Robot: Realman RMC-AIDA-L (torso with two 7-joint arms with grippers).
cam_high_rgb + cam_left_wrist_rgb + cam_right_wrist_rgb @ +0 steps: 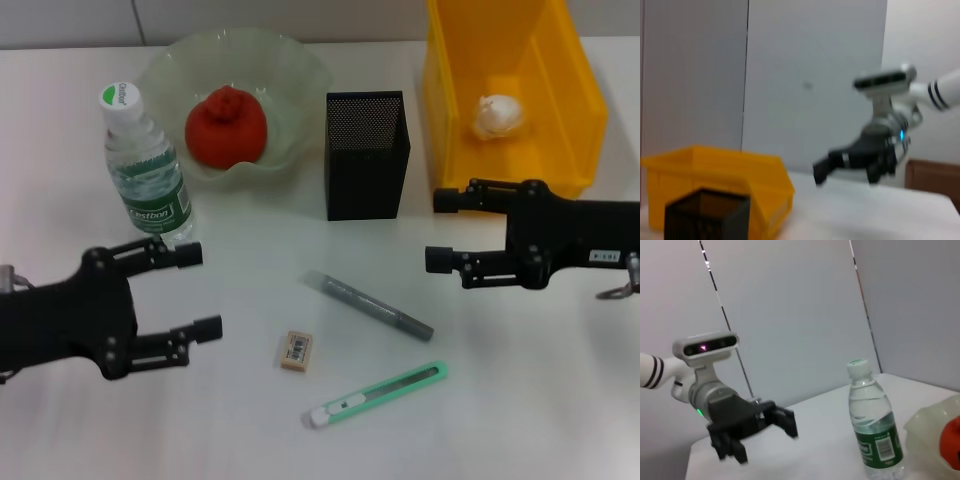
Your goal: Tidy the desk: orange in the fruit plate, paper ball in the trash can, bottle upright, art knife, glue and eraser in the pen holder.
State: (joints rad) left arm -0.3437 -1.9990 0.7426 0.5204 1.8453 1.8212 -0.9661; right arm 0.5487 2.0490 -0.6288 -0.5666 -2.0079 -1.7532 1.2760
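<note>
The orange point(225, 125) lies in the glass fruit plate point(290, 70). A crumpled paper ball point(498, 115) rests inside the yellow trash can point(575, 100). The water bottle point(145, 170) stands upright at the left, also seen in the right wrist view point(872, 432). On the table in front of the black mesh pen holder point(366, 155) lie the grey glue stick point(370, 303), the eraser point(297, 350) and the green art knife point(378, 394). My left gripper point(200, 291) hovers open, left of the eraser. My right gripper point(441, 230) is open and empty, just in front of the trash can.
The left wrist view looks across the table to the trash can point(715, 170), the pen holder point(707, 215) and the right gripper point(846, 175). The right wrist view shows the left gripper point(762, 437) and the fruit plate's rim point(927, 425). A wall stands behind the table.
</note>
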